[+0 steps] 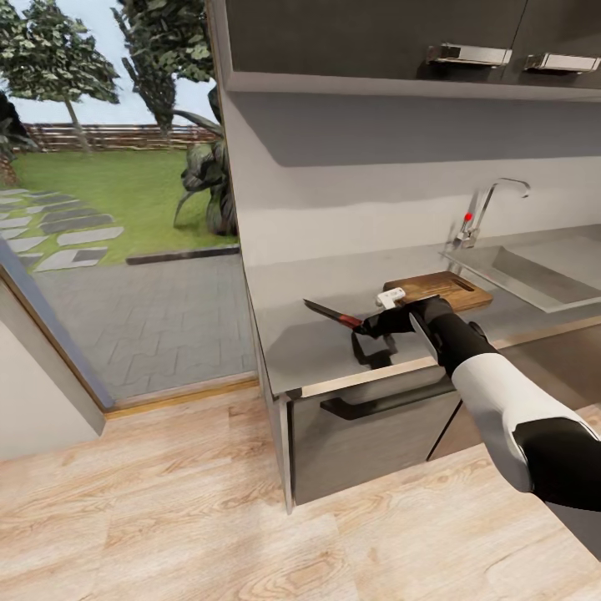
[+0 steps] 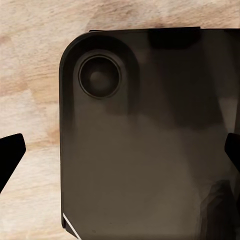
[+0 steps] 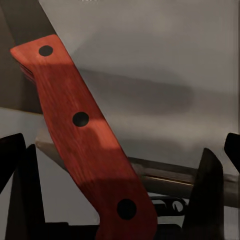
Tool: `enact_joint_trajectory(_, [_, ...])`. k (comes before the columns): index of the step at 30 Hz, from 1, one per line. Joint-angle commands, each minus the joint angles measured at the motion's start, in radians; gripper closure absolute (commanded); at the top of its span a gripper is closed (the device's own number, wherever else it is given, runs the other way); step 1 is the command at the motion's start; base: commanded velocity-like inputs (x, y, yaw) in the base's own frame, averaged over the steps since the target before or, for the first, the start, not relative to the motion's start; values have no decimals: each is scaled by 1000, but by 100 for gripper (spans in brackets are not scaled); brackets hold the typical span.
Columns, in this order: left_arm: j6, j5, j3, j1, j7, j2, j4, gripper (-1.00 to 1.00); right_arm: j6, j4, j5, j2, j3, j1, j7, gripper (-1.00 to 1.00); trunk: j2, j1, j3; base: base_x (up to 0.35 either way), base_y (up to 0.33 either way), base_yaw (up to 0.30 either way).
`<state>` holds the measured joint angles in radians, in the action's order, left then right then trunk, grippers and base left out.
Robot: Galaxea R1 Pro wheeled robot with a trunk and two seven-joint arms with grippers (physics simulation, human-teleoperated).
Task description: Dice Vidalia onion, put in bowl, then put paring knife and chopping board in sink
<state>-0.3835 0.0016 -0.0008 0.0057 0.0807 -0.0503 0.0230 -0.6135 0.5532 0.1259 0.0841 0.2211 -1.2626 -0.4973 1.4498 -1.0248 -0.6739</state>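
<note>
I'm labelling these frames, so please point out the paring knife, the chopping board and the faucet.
paring knife (image 3: pixel 85 135): right wrist view, middle of its red handle.
chopping board (image 1: pixel 446 288): head view, bare wooden top.
faucet (image 1: pixel 484 204): head view, upright chrome neck.

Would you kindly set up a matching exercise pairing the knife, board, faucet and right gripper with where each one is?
1. knife
2. board
3. faucet
4. right gripper

A. behind the sink
B. lying flat on the countertop
C. held above the countertop, blade pointing away from the sink
D. between knife and board, shut on the handle

Pairs: 1-C, 2-B, 3-A, 4-D
</note>
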Motion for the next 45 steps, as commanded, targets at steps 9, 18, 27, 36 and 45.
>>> enact_joint_trajectory(9, [-1,0,-1,0,4,0,2,-100,3,-9,31,0,6,0,-6,100,0,0,-1,0,0,0])
enact_joint_trajectory(18, [-1,0,-1,0,4,0,2,-100,3,-9,31,0,6,0,-6,100,0,0,-1,0,0,0])
enact_joint_trajectory(27, [-1,0,-1,0,4,0,2,-100,2,-9,29,-1,8,0,-10,100,0,0,-1,0,0,0])
enact_joint_trajectory(36, [-1,0,-2,0,4,0,2,-100,3,0,28,-11,9,0,-27,100,0,0,-1,0,0,0])
enact_joint_trajectory(45, [-1,1,-1,0,4,-2,2,-100,2,43,27,-11,7,0,-101,100,0,0,-1,0,0,0])
